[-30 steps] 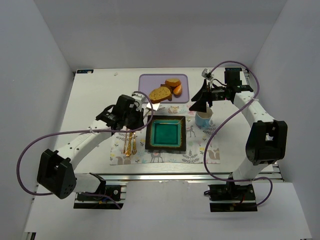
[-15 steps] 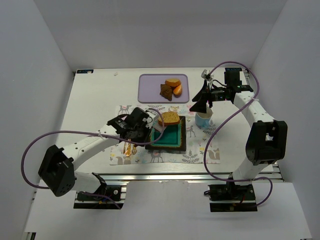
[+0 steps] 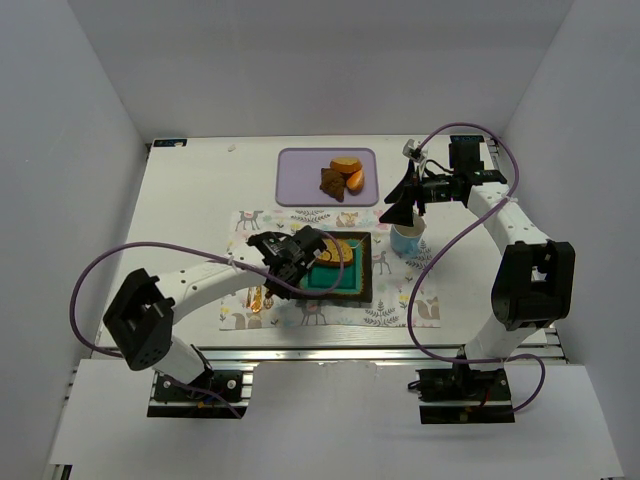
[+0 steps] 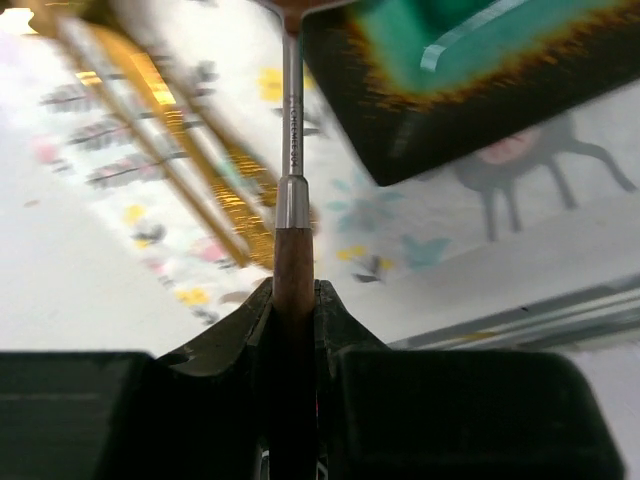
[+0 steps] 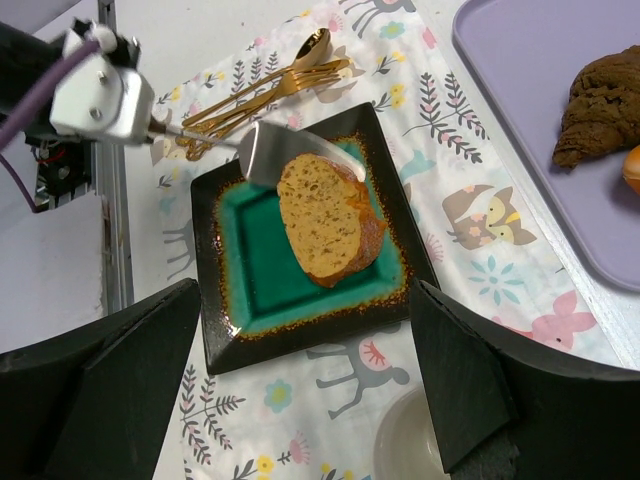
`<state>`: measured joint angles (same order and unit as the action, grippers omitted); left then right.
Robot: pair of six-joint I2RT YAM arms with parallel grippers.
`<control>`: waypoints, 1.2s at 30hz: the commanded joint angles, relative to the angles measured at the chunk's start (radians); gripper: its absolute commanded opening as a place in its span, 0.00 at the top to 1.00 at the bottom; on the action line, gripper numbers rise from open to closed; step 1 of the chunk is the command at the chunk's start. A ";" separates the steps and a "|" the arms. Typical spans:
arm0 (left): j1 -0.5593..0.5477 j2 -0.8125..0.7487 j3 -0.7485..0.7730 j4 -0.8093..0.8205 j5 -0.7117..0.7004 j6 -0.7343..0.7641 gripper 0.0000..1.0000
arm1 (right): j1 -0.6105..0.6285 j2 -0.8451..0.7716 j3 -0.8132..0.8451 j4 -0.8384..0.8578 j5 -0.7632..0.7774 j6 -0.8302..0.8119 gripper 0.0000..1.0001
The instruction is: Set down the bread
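Step in hand: the set-down. The bread (image 5: 330,225) is over the plate (image 5: 232,292), so my judgement is that the carrying is done and the release is what remains.
Bread: it lies on the teal middle of the plate, toward the side nearest the purple tray. One end is on the blade of the spatula (image 5: 265,150). Whether the other end has its full weight on the plate I cannot tell.
Left gripper (image 4: 293,300): its jaws are clenched on the spatula's wooden handle, with the metal shaft running straight out ahead.
Left arm: it reaches low across the placemat (image 3: 395,305) from the left, past the gold cutlery (image 4: 170,150), with the wrist at the plate's left rim.
Right gripper (image 3: 398,208): its jaws are spread wide and hold nothing. It hangs above the cup and looks down on the plate.
Right arm: it is bent high at the elbow, well apart from the bread.
Next move: probably tip or slide the blade out flat from under the slice, back toward the left.
Risk: the slice may drag along with the blade, or ride up over the dark rim.
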<state>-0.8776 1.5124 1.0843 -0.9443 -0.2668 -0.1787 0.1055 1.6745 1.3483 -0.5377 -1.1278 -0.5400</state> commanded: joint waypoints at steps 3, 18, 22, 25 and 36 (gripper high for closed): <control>-0.004 -0.027 0.107 -0.125 -0.285 -0.082 1.00 | -0.004 -0.036 0.026 -0.010 -0.017 -0.017 0.11; 0.279 0.004 0.293 0.079 -0.011 -0.185 1.00 | -0.004 -0.019 0.038 -0.013 -0.035 -0.014 0.11; 0.331 0.191 0.477 0.105 0.112 -0.180 1.00 | -0.006 -0.021 0.034 -0.022 -0.041 -0.015 0.11; 0.348 0.364 0.650 0.067 0.166 -0.157 1.00 | -0.006 -0.028 0.029 -0.021 -0.044 -0.014 0.11; 0.379 0.586 0.898 -0.013 0.150 -0.130 1.00 | -0.006 -0.045 0.000 0.001 -0.044 0.003 0.11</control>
<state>-0.5228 2.1738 1.9247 -0.9638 -0.1280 -0.3141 0.1051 1.6745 1.3457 -0.5507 -1.1400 -0.5373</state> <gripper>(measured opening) 0.271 0.894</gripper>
